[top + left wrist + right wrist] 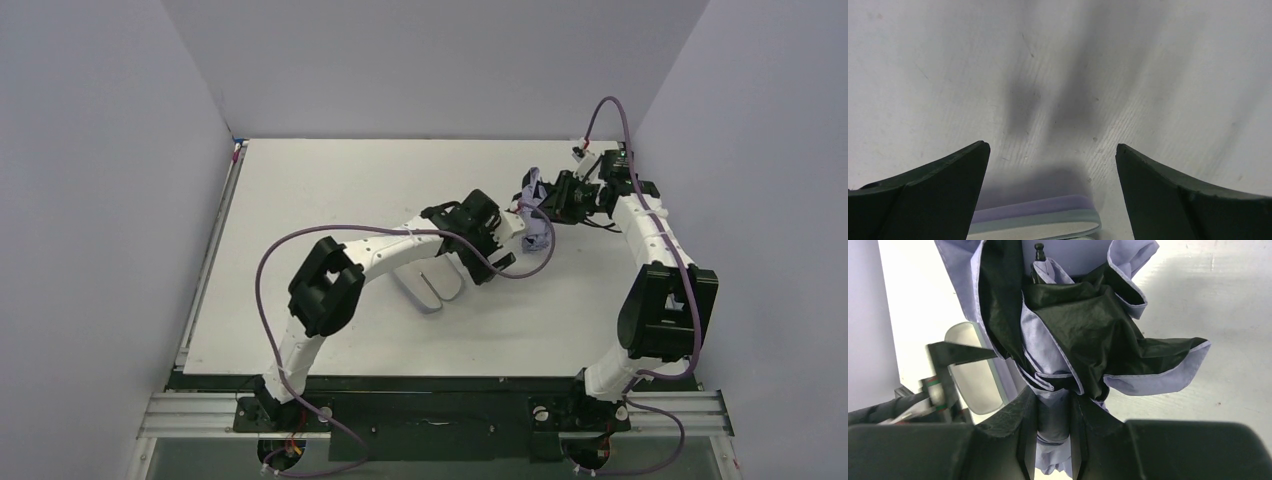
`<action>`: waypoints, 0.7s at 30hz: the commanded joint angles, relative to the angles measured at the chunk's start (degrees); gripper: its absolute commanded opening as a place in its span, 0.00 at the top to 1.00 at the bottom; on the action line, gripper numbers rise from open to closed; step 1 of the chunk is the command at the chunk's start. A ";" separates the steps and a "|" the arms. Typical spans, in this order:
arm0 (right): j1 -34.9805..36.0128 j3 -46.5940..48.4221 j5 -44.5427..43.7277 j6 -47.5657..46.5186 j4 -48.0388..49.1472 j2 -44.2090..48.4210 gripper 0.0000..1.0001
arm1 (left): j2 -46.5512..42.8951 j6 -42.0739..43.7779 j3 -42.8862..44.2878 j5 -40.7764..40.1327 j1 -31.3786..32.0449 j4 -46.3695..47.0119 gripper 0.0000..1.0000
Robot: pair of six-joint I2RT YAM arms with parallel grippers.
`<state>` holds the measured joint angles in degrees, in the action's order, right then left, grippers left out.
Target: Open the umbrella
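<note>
So, toward the far right of the table (330, 190) the umbrella (1073, 325) is folded and crumpled. Looks light, floppy, slippery; only shaft and handle should be stiff, so grip there. Right arm (655, 240) bends inward, right gripper (1054, 412) clamped on the bundled folds. Left arm (380, 245) stretches across, left gripper (1053, 165) just beside the umbrella, jaws apart, holding nothing.

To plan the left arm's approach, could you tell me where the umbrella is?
Right of centre in the top view, the umbrella is clamped in the right gripper, beside the open left gripper.
</note>
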<state>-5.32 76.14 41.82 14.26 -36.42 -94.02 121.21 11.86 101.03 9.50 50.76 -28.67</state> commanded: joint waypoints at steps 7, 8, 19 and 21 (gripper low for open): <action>-0.59 0.86 2.40 -4.25 -1.65 3.90 1.00 | 5.18 9.56 1.41 -11.96 -1.20 -17.06 0.00; -0.58 0.86 2.57 -4.24 -1.64 3.84 1.00 | 4.48 10.35 0.51 -12.18 -1.46 -17.40 0.00; 2.02 0.16 2.97 -5.49 -1.62 4.46 1.00 | -14.30 24.27 -29.40 -11.81 -11.11 -18.14 0.05; 2.95 -0.41 2.88 -5.84 -1.46 4.73 1.00 | -18.03 28.30 -34.60 -11.83 -14.40 -18.36 0.04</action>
<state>-4.40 75.99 41.82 9.85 -40.36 -93.91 109.47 29.67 74.24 -0.99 41.60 -44.21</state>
